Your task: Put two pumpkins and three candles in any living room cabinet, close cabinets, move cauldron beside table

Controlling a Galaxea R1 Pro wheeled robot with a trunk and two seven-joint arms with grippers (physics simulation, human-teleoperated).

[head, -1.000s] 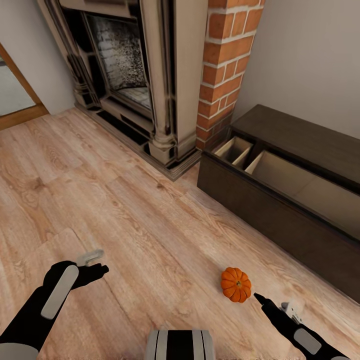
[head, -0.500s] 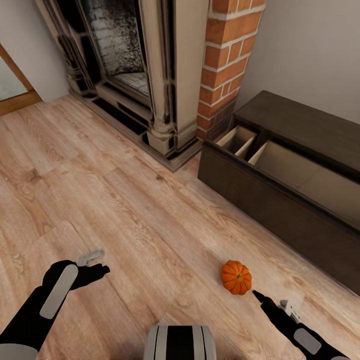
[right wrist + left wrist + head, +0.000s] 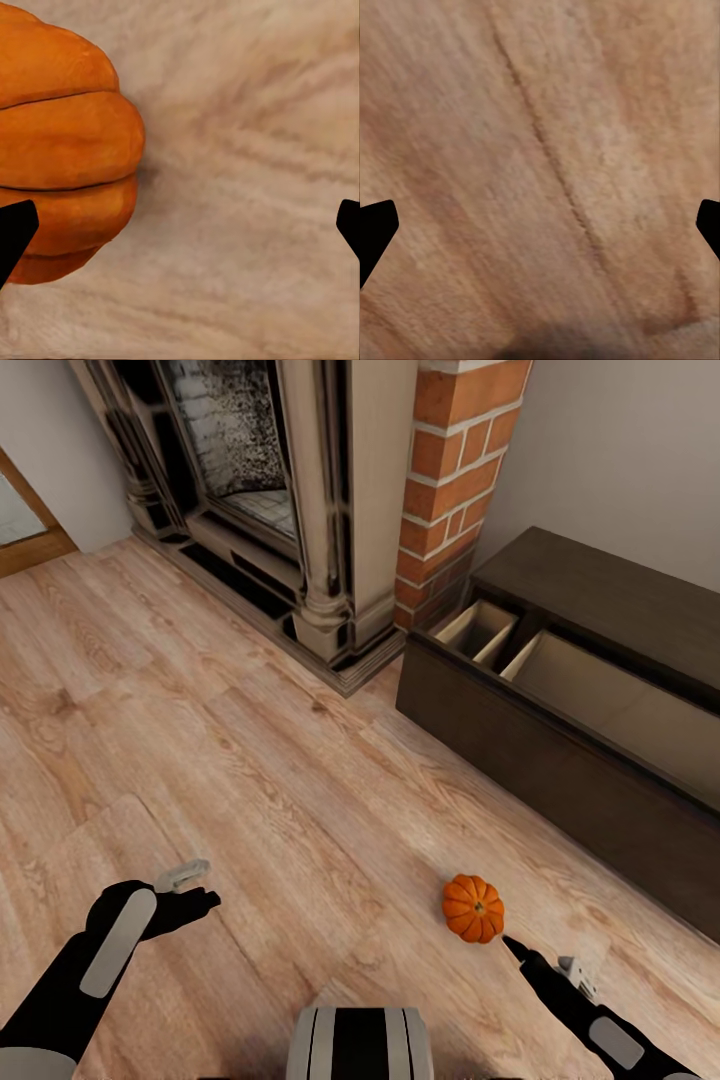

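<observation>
Pumpkin [image 3: 473, 908] on wood floor [image 3: 250, 780]

Your two arms are showing as glossy black shells, each wearing a long pale grey inlay panel along the forearm. A small light grey fitting is sticking out near the left claw [image 3: 195, 900] and another beside the right claw [image 3: 512, 946], whose black fingers [image 3: 15, 234] are tapering to points. Your trunk [image 3: 360, 1043] is appearing as a silver-grey block striped with black bands.

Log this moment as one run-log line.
phase: reaching pumpkin | right gripper open, beside it, no contact | left gripper open, idle | cabinet drawer open
</observation>
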